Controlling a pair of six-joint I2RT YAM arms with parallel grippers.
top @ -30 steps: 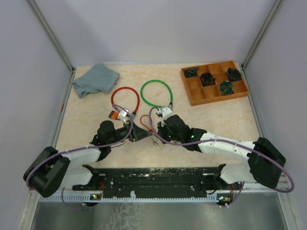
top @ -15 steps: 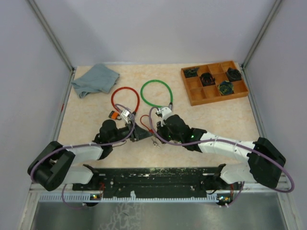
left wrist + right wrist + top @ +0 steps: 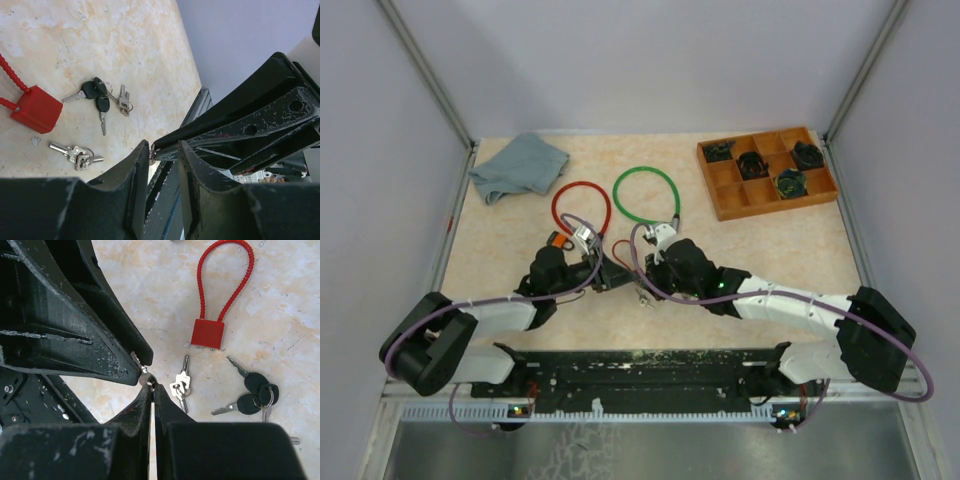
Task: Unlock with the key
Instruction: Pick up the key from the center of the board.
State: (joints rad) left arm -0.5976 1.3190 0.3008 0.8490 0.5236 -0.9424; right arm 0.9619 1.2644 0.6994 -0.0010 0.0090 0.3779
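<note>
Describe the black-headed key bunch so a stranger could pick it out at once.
On the marbled beige tabletop, find the small red cable padlock. Two key bunches lie just off its body; the black-headed key bunch is the one with dark plastic heads, whereas the silver key bunch beside it is bare metal.

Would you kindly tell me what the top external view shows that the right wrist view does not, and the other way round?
Only the top external view shows the blue cloth, the green cable loop, the wooden tray and both whole arms. Only the right wrist view shows distinctly the black-headed keys and the silver keys, lying beside the small red lock. Both show the left gripper and the right gripper tip to tip over the table.
</note>
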